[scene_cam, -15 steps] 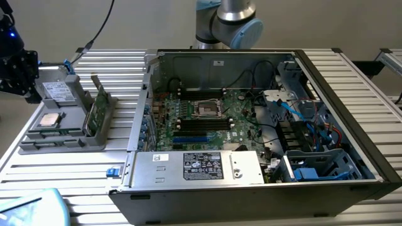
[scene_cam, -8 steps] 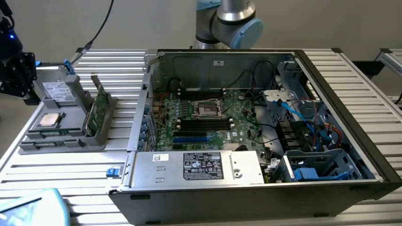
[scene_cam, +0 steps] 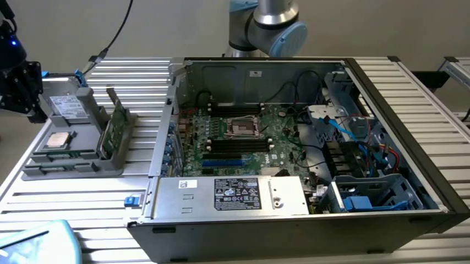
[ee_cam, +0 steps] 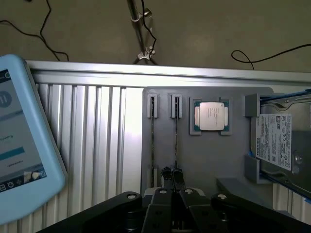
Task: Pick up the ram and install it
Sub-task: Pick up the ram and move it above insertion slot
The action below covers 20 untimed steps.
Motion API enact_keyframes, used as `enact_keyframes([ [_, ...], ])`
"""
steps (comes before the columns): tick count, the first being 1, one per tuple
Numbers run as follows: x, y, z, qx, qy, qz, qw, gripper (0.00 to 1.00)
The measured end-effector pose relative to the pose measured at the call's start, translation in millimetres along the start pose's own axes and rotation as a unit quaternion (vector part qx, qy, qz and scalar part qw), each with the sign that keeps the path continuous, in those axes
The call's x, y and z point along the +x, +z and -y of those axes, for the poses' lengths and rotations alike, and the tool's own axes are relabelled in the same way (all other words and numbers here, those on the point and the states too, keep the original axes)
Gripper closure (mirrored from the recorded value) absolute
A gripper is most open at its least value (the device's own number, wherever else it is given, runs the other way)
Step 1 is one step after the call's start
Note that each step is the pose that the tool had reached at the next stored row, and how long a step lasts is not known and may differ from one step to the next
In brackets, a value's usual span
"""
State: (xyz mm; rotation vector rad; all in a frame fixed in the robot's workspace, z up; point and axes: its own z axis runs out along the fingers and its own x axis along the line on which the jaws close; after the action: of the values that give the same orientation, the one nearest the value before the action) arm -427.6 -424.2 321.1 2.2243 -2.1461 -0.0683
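pick-up step in hand: we find the claw (ee_cam: 173, 175) pinched shut, apparently empty, above the ram (ee_cam: 176, 131) standing in its tray (ee_cam: 209, 160); grasping calls for parted, aligned jaws.

Ram (scene_cam: 110, 125): green board. Tray (scene_cam: 74, 166): plain grey. Processor chip (ee_cam: 210, 116): silver, fine dark print. Drive (ee_cam: 274, 141): silver, white label with black print. Table (scene_cam: 66, 192): silver, ribbed stripes. Motherboard (scene_cam: 253, 135): green, black slots. Power supply (scene_cam: 287, 195): bare metal, black label. Tablet (ee_cam: 24, 136): pale blue frame. Gripper (ee_cam: 172, 174): black.
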Motion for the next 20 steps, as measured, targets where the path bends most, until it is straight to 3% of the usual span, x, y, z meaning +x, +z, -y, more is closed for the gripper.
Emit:
enact_keyframes([
  [4,0.0,0.0,0.0,0.0000,0.000,0.0000,1.0000,0.88],
  [7,0.0,0.0,0.0,0.0000,0.000,0.0000,1.0000,0.69],
  [8,0.2,0.1,0.0,0.0000,0.000,0.0000,1.0000,0.69],
  [9,0.2,1.1,-0.1,0.0001,0.000,0.0000,1.0000,0.63],
  [20,4.2,21.1,-0.6,-0.0001,-0.002,-0.0002,1.0000,0.63],
])
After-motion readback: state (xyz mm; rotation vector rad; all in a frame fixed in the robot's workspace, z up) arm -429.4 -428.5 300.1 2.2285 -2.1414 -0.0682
